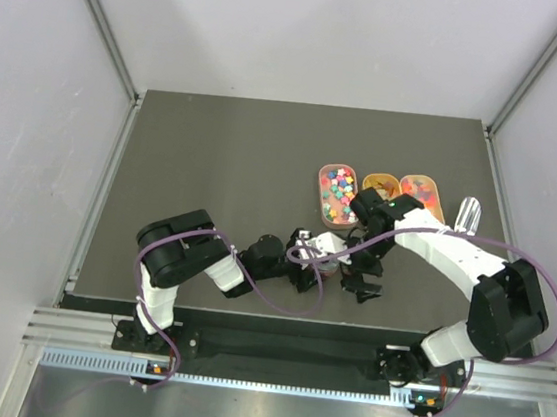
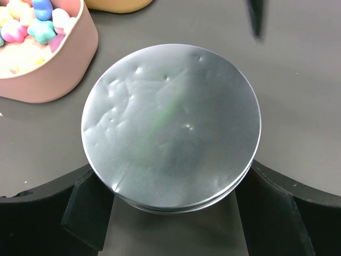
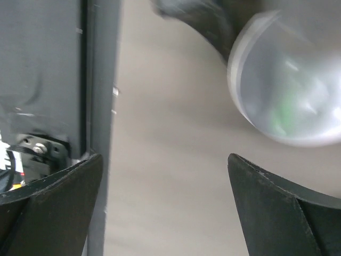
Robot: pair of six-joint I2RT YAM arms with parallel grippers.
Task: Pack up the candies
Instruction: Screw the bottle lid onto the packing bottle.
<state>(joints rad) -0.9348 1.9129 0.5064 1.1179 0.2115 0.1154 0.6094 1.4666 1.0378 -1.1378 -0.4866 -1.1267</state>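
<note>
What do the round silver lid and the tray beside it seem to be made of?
The lid is probably thin metal. It is silver with a soft sheen, and small dents and wrinkles show. The tray is likely plastic. It is matte pinkish-tan, and its wall is smooth and even, without glare.

1. You can read no text, label, brand, number or sign in any view.
2. The silver lid (image 2: 170, 128) on the jar (image 2: 160, 207) bears only dents.
3. Your right wrist view is too blurred to read.
</note>
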